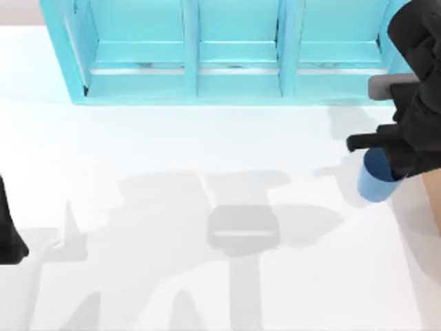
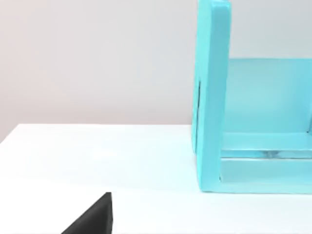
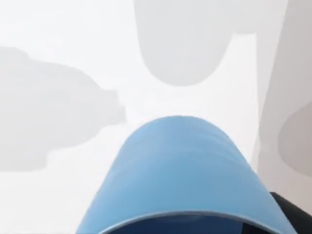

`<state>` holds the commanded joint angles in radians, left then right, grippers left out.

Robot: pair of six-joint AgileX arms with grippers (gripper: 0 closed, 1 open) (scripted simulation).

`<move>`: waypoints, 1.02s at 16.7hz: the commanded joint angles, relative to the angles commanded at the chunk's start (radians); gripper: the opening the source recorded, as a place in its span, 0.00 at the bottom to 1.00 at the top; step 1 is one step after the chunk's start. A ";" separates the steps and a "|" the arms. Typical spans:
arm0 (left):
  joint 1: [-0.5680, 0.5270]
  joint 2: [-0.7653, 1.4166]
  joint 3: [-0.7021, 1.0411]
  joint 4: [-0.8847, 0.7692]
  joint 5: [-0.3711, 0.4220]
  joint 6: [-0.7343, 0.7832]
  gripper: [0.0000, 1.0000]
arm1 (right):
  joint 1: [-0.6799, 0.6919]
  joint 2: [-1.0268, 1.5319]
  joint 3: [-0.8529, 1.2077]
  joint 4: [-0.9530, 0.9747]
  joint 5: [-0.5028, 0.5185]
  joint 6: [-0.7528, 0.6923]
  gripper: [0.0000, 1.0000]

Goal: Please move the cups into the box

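One blue cup [image 1: 375, 181] is at the right side of the white tabletop [image 1: 172, 152], gripped in my right gripper's closed fingers, just left of the tan box [image 1: 434, 196]; my left arm [image 1: 8, 231] parked far left.

White table [image 1: 172, 152] — turquoise shelf unit [image 1: 227, 55] behind

No readable text, label or number on anything here.
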<state>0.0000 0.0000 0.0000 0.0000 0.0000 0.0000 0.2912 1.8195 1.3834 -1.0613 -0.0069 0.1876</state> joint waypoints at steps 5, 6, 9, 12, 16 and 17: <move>0.000 0.000 0.000 0.000 0.000 0.000 1.00 | -0.171 -0.065 0.022 -0.156 0.007 -0.065 0.00; 0.000 0.000 0.000 0.000 0.000 0.000 1.00 | -0.185 -0.071 0.025 -0.168 0.007 -0.069 0.00; 0.000 0.000 0.000 0.000 0.000 0.000 1.00 | -0.188 -0.073 0.027 -0.171 0.007 -0.070 0.00; 0.000 0.000 0.000 0.000 0.000 0.000 1.00 | -0.195 -0.063 0.033 -0.176 0.008 -0.084 0.00; 0.000 0.000 0.000 0.000 0.000 0.000 1.00 | -0.325 -0.033 0.109 -0.233 0.001 -0.233 0.00; 0.000 0.000 0.000 0.000 0.000 0.000 1.00 | -0.375 -0.024 0.134 -0.252 -0.001 -0.288 0.00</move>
<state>0.0000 0.0000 0.0000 0.0000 0.0000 0.0000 -0.0836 1.7954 1.5178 -1.3133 -0.0083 -0.1005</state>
